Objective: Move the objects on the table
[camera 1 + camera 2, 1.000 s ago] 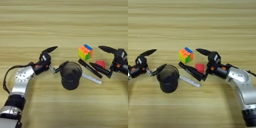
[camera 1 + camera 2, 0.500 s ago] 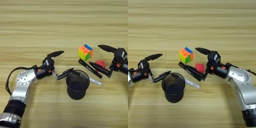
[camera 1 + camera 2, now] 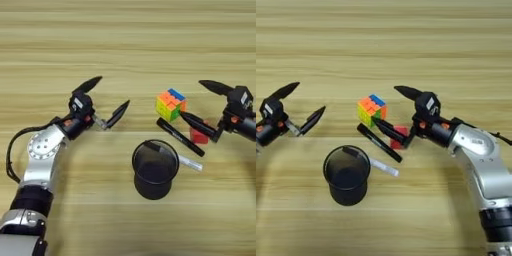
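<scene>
On the left the left gripper [image 3: 102, 102] hangs spread wide and empty over bare table [image 3: 125, 45], with the black cup [image 3: 155, 169] standing to its right and nearer. Further right the black marker [image 3: 180, 136] lies slantwise, far-left to near-right, by the puzzle cube [image 3: 170, 104]. The right gripper [image 3: 391, 110], also spread and empty, hovers closest, one finger above the red cube [image 3: 398, 137].

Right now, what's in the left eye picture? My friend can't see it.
Two robot arms reach over a wooden table; the left gripper and right gripper are both open. Between them sit a puzzle cube, black marker, red cube, white pen and black mesh cup.
</scene>
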You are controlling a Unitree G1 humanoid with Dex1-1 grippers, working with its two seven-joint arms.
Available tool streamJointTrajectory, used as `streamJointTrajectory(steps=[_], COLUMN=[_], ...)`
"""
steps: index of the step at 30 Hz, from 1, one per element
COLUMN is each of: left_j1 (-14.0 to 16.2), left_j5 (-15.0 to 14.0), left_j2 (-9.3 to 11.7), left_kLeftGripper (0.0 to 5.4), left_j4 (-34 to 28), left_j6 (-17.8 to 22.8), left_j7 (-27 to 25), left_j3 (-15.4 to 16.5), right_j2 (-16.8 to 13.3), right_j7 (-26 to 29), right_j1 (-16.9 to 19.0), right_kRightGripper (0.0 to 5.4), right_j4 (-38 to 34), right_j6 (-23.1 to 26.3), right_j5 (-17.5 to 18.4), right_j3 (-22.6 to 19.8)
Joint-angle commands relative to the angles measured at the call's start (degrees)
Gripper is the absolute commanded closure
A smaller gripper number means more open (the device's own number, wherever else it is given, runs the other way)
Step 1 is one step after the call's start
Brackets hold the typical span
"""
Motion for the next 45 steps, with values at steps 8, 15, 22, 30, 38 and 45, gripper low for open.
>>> streamJointTrajectory(steps=[8,15,22,30,38,45], left_j1=[0.35,1.02,1.29,1.48,1.52,1.49], left_j5=[-12.33,-11.75,-11.57,-11.36,-10.80,-10.57], left_j2=[-2.76,-3.19,-3.40,-3.50,-3.59,-3.61], left_kLeftGripper=[0.00,0.00,0.00,0.00,0.00,0.00], left_j4=[-6.53,-7.57,-7.91,-7.94,-7.70,-7.59], left_j6=[6.20,7.11,7.42,7.39,7.11,7.09], left_j7=[-1.59,-1.45,-1.51,-1.44,-1.33,-1.20], left_j3=[5.63,5.74,5.94,6.02,5.84,5.87], right_j2=[8.71,10.54,11.40,11.85,11.89,12.05], right_j7=[-13.08,-13.42,-13.09,-12.96,-12.74,-12.59], right_j1=[-15.28,-17.68,-18.29,-18.98,-18.88,-18.55], right_kRightGripper=[0.03,0.03,0.03,0.69,1.65,2.01], right_j4=[25.52,32.29,36.86,39.87,39.17,37.46], right_j6=[2.86,1.10,0.29,-1.40,-1.80,-1.69], right_j5=[-12.95,-14.31,-16.21,-16.73,-16.61,-16.39], right_j3=[5.00,5.10,5.80,5.31,5.03,4.94])
